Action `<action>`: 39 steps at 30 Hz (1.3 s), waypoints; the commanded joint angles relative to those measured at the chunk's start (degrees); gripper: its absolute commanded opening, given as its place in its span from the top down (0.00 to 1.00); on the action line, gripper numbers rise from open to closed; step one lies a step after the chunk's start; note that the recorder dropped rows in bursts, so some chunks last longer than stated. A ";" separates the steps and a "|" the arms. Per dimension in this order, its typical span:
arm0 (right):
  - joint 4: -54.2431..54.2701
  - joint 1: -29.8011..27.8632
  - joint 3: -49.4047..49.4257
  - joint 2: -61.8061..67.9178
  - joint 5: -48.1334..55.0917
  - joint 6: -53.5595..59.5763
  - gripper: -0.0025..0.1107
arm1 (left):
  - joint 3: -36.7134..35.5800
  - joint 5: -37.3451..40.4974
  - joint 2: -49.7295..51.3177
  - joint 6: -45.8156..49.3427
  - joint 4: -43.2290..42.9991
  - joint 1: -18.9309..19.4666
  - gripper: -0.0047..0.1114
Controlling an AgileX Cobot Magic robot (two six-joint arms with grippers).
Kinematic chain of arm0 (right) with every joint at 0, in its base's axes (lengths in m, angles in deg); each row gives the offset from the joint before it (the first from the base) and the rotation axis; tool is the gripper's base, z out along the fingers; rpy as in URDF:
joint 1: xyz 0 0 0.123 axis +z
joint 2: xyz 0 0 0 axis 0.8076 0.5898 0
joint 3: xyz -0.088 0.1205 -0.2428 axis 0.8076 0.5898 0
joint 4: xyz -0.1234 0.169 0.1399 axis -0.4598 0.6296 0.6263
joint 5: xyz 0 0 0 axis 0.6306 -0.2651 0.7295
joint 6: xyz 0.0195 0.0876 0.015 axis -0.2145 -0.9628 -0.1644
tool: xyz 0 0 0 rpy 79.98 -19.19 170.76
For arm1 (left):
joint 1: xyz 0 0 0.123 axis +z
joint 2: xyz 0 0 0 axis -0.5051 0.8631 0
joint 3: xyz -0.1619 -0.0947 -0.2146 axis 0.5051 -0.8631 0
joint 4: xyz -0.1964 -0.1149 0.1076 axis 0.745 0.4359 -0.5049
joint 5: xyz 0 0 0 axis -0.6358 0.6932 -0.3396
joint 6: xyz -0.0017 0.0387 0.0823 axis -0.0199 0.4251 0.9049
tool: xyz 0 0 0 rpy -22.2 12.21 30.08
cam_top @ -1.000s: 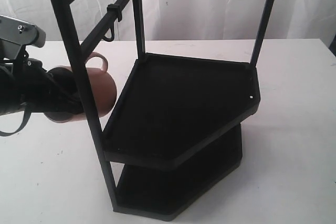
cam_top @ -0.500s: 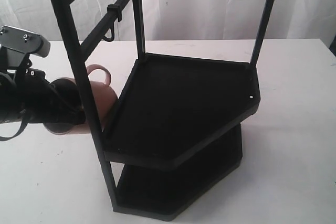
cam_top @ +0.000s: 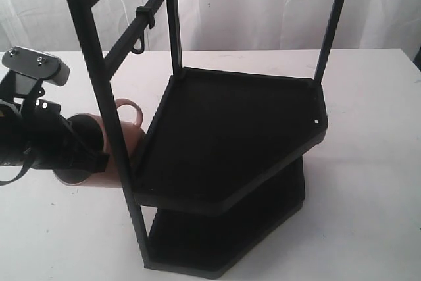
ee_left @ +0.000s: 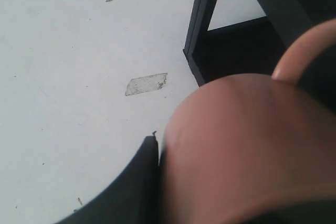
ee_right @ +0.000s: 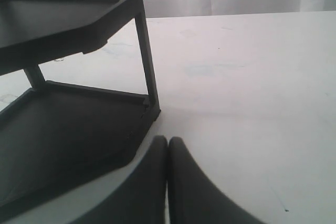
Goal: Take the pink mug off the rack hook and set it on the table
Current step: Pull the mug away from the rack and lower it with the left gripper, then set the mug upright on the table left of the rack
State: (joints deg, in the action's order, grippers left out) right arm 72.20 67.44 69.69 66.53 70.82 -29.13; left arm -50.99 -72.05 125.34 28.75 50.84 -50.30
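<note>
The pink mug (cam_top: 133,137) (ee_left: 247,150) is off the hook (cam_top: 136,44). It is tipped on its side, low over the white desk (cam_top: 368,162), with its handle (cam_top: 128,106) pointing up. It does not touch the desk. From the room camera, a front post of the rack (cam_top: 92,64) crosses in front of the mug, and the mug sits just beside the upper shelf.

The left claw (cam_top: 85,156) is pinching the mug at its open end. One black finger (ee_left: 134,182) presses against the mug's side.

The hook hangs bare from a bar high on the rack, well above the mug. Both black shelves have nothing on them.

The right claw (ee_right: 168,142) is low by the rack's bottom shelf, far from the mug. Its two fingers are pressed together with nothing between them.
</note>
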 commanded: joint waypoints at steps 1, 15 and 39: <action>0.14 -0.44 0.33 -0.32 -0.48 0.05 0.98 | -0.38 1.36 -0.69 -0.11 1.39 -0.01 0.96; 0.14 -0.44 0.33 -0.32 -0.48 0.05 0.98 | -0.38 5.91 -0.69 -0.22 1.16 -0.01 0.96; 0.14 -0.44 0.33 -0.32 -0.48 0.05 0.98 | -0.38 12.05 -0.69 -0.22 0.53 -0.01 0.96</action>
State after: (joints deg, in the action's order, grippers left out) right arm 72.20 67.44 69.69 66.53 70.82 -29.13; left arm -50.99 -61.54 125.34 28.75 50.62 -50.30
